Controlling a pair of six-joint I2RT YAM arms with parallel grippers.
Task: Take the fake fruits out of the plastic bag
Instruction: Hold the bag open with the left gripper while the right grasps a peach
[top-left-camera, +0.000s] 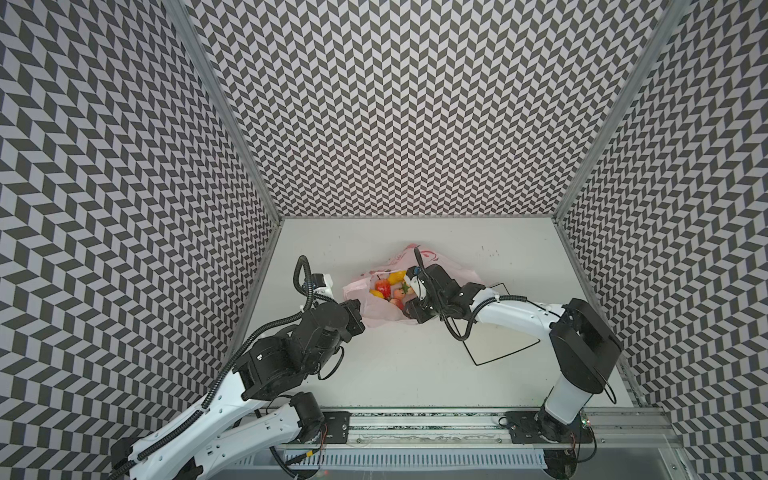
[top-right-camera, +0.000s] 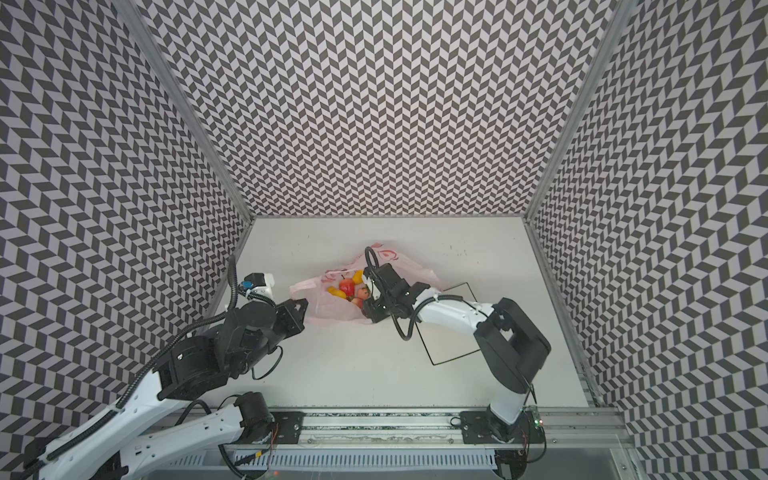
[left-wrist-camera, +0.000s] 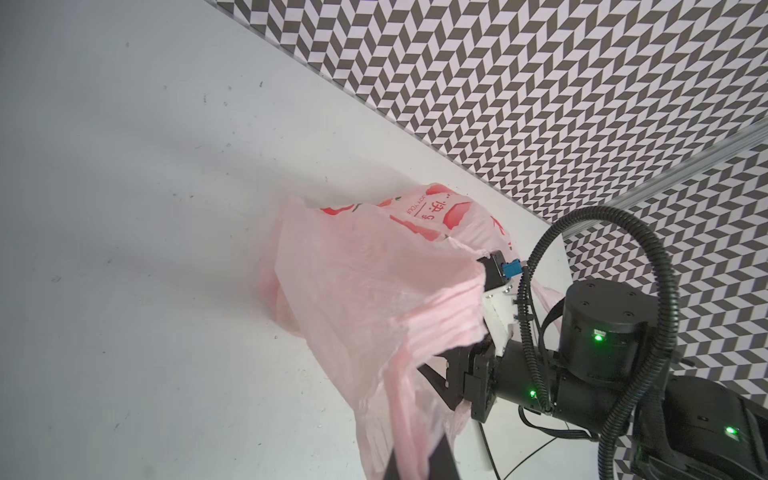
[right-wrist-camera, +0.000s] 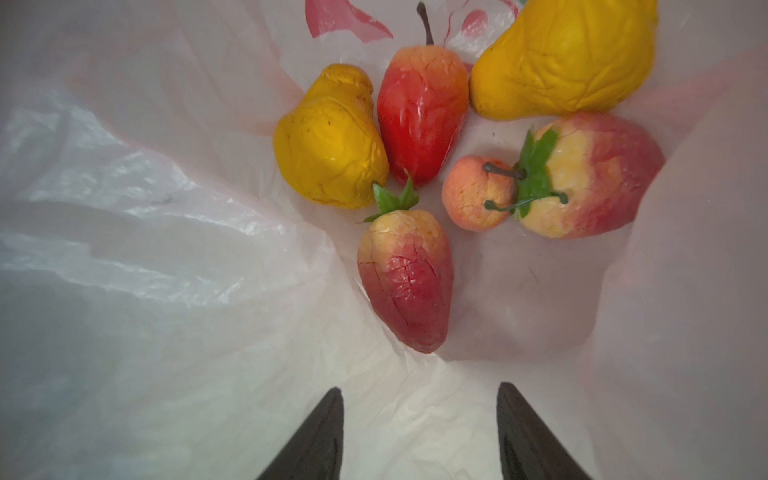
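Pink plastic bag (top-left-camera: 380, 313) being held open while the right gripper (right-wrist-camera: 419, 388) is reaching inside.
Its rim is being clenched by the left gripper (top-left-camera: 360, 319); the right jaws are standing apart, empty, just short of the fake fruits (right-wrist-camera: 405, 282) clustering on the bag's floor. Closing too low risks pinching film too, dragging the bag along.

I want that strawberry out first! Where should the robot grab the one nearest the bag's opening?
Probably across the wide middle of the nearest strawberry, coming in from the mouth of the plastic bag, where the open right end effector sits. Its tapered tip points that way; its sides look clear.
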